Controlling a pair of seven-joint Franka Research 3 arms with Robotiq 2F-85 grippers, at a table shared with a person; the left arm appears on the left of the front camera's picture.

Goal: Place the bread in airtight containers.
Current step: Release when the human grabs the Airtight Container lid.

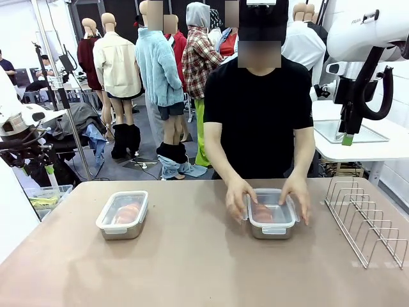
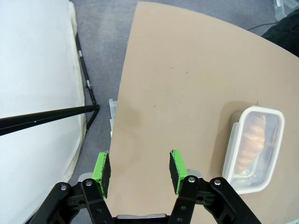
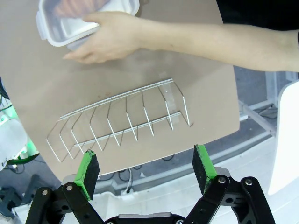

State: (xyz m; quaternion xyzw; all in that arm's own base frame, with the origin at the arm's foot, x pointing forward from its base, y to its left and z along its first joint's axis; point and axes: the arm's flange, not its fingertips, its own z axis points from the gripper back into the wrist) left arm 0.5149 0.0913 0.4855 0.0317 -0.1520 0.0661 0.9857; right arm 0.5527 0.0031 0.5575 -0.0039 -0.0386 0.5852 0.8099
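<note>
At the far side, a person's hands (image 1: 238, 198) press the lid on the right container (image 1: 273, 214) — bread (image 1: 262, 213) inside.
Left container (image 1: 123, 214) sits lidded with bread; sealing looks nearly done. Both grippers — left (image 2: 138, 171), right (image 3: 145, 171) — hang apart, empty, off the table (image 1: 192, 268); wire rack (image 1: 365, 220) lies by the right edge.

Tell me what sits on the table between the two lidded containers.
Nothing: in the front view, bare tabletop separates the left container from the right container, which the person's hands grip.

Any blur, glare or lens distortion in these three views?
Front view: sharp, soft even light, faint glare on the lids. Left wrist view: wide-angle bend curves the table edge. Right wrist view: the person's hand and container look slightly smeared; wire rack crisp.
</note>
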